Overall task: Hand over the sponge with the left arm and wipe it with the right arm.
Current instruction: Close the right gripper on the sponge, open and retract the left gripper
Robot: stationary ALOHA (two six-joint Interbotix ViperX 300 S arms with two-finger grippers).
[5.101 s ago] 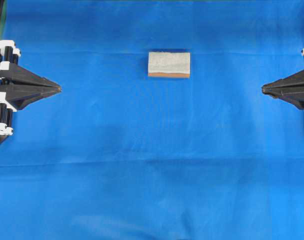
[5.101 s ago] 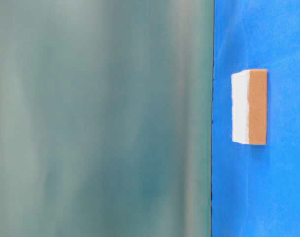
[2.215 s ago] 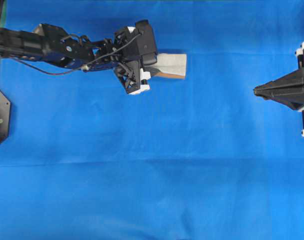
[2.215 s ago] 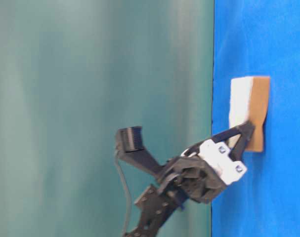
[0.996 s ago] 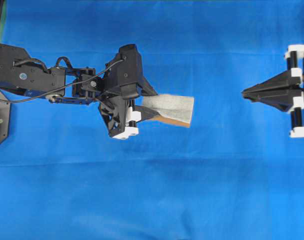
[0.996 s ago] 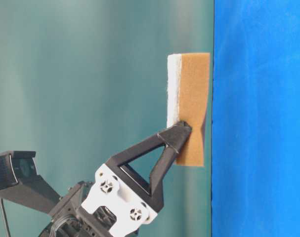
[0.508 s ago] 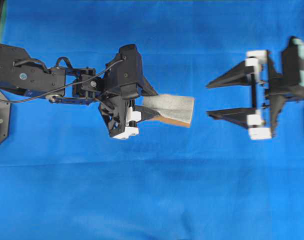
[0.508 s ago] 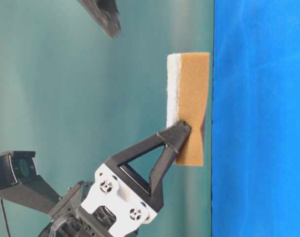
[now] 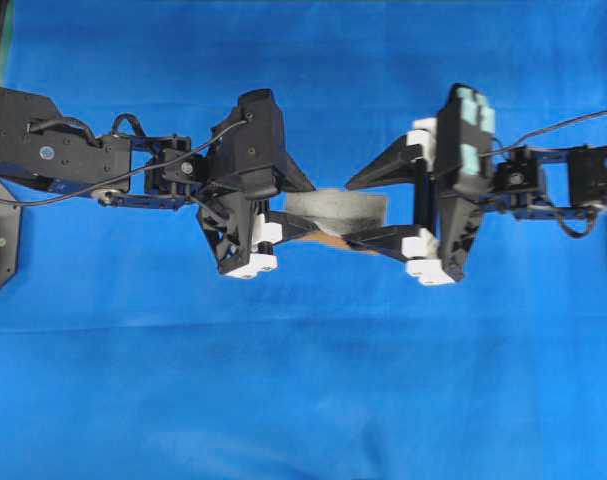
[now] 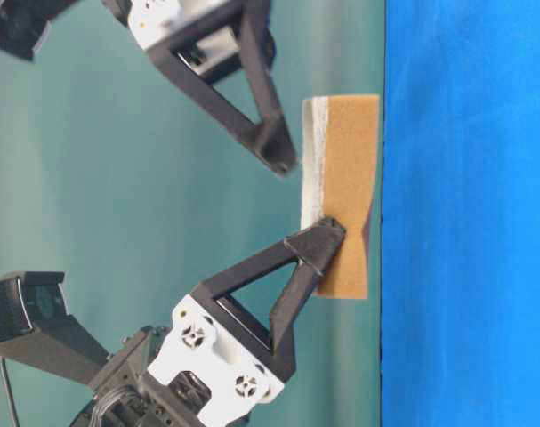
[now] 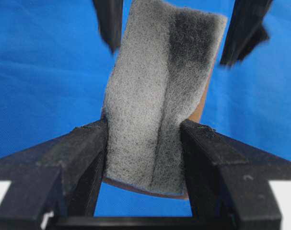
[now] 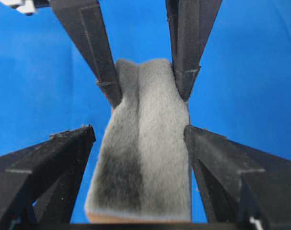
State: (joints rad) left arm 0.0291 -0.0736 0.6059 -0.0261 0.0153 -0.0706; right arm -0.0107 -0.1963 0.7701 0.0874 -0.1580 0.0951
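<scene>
Sponge (image 9: 340, 208) held off the blue surface (image 9: 303, 400), mid-frame in overhead view, grey side up, orange layer beneath. L gripper (image 11: 144, 139) pinches its near end; pad bulges betw. the fingers. R gripper (image 9: 351, 212), teal-taped housing, spread wide w/ fingers either side of sponge's free end. R fingers beside the pad; contact can't tell.

Sponge (image 11: 155, 100): fuzzy, fibrous grey top; I see a smooth orange-brown underside. Left pincer (image 11: 144, 143) and right pincer (image 12: 140, 143): matt black plastic. Surface (image 9: 303, 400): matt blue cloth, faintly creased.
</scene>
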